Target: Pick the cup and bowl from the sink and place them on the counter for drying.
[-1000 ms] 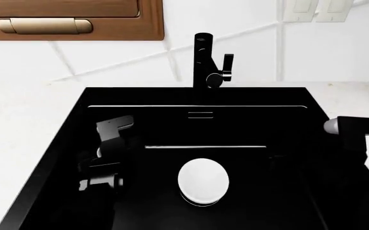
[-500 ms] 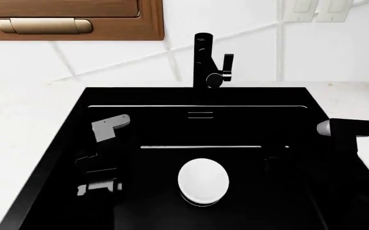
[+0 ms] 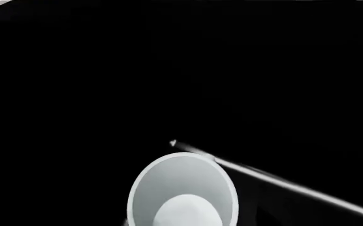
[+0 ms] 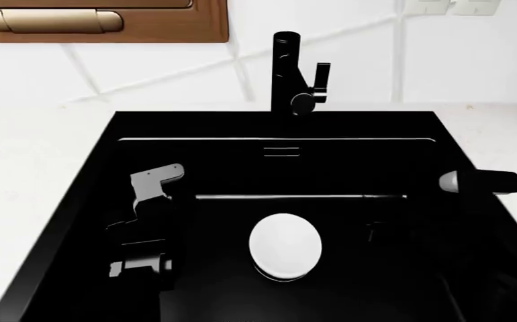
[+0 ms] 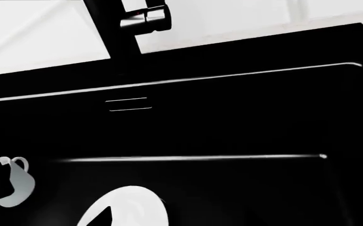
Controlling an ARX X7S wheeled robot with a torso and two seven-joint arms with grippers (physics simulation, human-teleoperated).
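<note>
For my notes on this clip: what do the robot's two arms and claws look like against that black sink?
Both arms are mostly matte black and nearly vanish against the large black rectangular sink. The left arm has the white cup at its end and shows small glossy highlights on blocky links. The right arm shows a black cylindrical link with a light grey rounded end cap. No cables or markings are discernible, and the claws themselves cannot be made out.

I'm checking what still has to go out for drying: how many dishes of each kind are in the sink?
Cup: 1
Bowl: 1
Total: 2, both white, both inside the black sink.
</note>
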